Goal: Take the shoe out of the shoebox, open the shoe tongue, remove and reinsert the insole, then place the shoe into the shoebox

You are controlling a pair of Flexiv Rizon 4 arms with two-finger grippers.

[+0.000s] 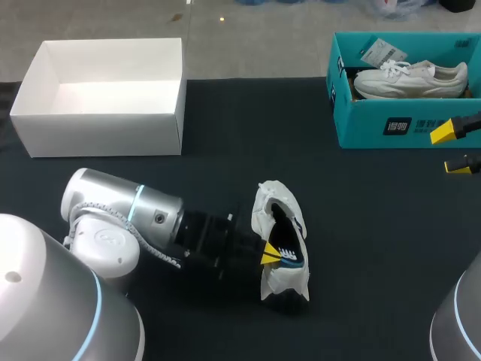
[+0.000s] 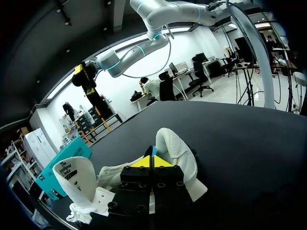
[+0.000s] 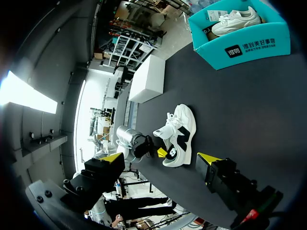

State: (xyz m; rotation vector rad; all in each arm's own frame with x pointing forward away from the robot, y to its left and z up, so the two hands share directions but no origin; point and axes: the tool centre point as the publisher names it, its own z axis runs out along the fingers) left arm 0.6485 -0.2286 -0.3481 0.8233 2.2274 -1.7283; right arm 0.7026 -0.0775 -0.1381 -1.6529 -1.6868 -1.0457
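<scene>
Shoe (image 1: 267,204) stands upright mid-surface (image 1: 376,263), well apart from the teal box (image 1: 361,129). My left pincer (image 1: 269,254) is clenched inside it, seemingly on the insole (image 1: 290,254). My right pincer (image 1: 453,148) hangs released. With only 1 pincer engaged, the shoe may drag along, or the insole may slip free.

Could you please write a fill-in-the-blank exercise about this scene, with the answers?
The teal shoebox holds a ___ shoe.
The right gripper is ___, near that shoebox.
The left gripper is shut on the ___ insole of the other shoe.
Answers: white; open; blue.
</scene>
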